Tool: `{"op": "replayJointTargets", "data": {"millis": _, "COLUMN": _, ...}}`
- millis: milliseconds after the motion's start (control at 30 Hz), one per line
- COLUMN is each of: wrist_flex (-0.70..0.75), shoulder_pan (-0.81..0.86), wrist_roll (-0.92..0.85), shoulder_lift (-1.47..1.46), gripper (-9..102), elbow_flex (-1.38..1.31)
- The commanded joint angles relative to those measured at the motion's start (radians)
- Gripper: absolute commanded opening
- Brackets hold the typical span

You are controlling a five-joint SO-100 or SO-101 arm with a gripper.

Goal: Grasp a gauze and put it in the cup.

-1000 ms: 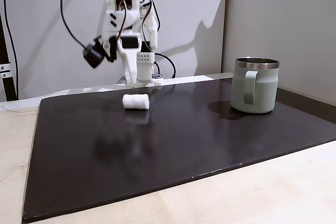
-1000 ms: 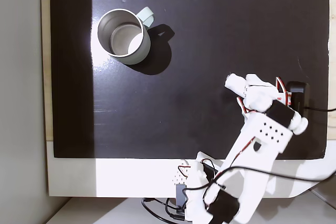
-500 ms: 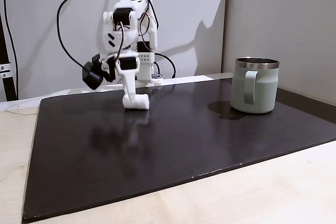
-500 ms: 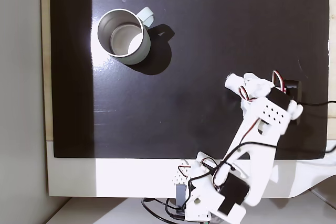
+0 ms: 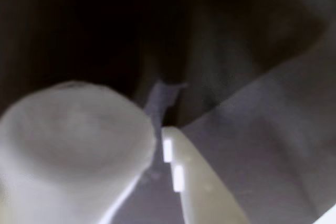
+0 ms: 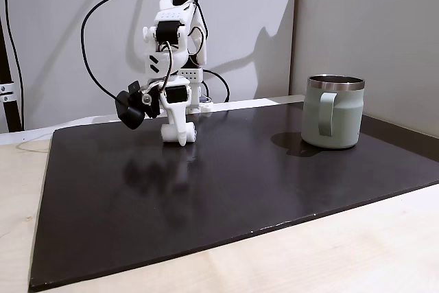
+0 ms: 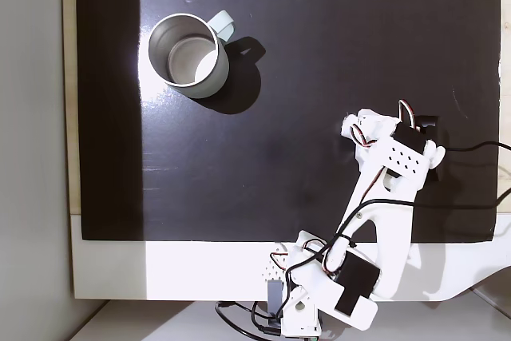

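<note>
Down at the dark mat [image 6: 226, 183], the hand [image 6: 180, 133] stands low around the gauze [image 6: 169, 133], which lies on the mat well to the left of the cup [image 6: 332, 111] in a fixed view. Close up in the wrist view, the gauze [image 5: 68, 145] sits just beside one white finger [image 5: 197, 182]; how tightly the hand closes on it I cannot tell. From above, the cup [image 7: 185, 55] stands upright, far from the hand [image 7: 357, 128].
</note>
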Motion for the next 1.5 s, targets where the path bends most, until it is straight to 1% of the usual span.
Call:
{"op": "replayJointTargets", "data": {"millis": 0, "wrist_flex": -0.011, "shoulder_pan": 0.006, "wrist_roll": 0.005, "shoulder_lift": 0.002, "gripper": 13, "elbow_flex": -0.005}}
{"op": "replayJointTargets", "data": {"millis": 67, "wrist_flex": -0.011, "shoulder_pan": 0.011, "wrist_roll": 0.008, "shoulder_lift": 0.003, "gripper": 0, "elbow_flex": -0.005}}
{"op": "replayJointTargets", "data": {"millis": 233, "wrist_flex": 0.018, "shoulder_pan": 0.02, "wrist_roll": 0.005, "shoulder_lift": 0.035, "gripper": 0, "elbow_flex": -0.005}}
{"op": "replayJointTargets", "data": {"millis": 367, "wrist_flex": 0.095, "shoulder_pan": 0.006, "wrist_roll": -0.002, "shoulder_lift": 0.156, "gripper": 0, "elbow_flex": -0.009}}
{"op": "replayJointTargets", "data": {"millis": 567, "wrist_flex": 0.318, "shoulder_pan": -0.043, "wrist_roll": 0.025, "shoulder_lift": 0.305, "gripper": 0, "elbow_flex": -0.16}}
{"op": "replayJointTargets", "data": {"millis": 733, "wrist_flex": 0.517, "shoulder_pan": -0.094, "wrist_roll": 0.078, "shoulder_lift": 0.31, "gripper": 0, "elbow_flex": -0.399}}
{"op": "replayJointTargets", "data": {"millis": 867, "wrist_flex": 0.649, "shoulder_pan": -0.133, "wrist_roll": 0.124, "shoulder_lift": 0.272, "gripper": 0, "elbow_flex": -0.606}}
{"op": "replayJointTargets", "data": {"millis": 1067, "wrist_flex": 0.664, "shoulder_pan": -0.222, "wrist_roll": 0.222, "shoulder_lift": 0.224, "gripper": 0, "elbow_flex": -0.808}}
{"op": "replayJointTargets", "data": {"millis": 1367, "wrist_flex": 0.664, "shoulder_pan": -0.451, "wrist_roll": 0.419, "shoulder_lift": -0.017, "gripper": 0, "elbow_flex": -1.088}}
{"op": "replayJointTargets", "data": {"millis": 1467, "wrist_flex": 0.664, "shoulder_pan": -0.535, "wrist_roll": 0.454, "shoulder_lift": -0.087, "gripper": 0, "elbow_flex": -1.175}}
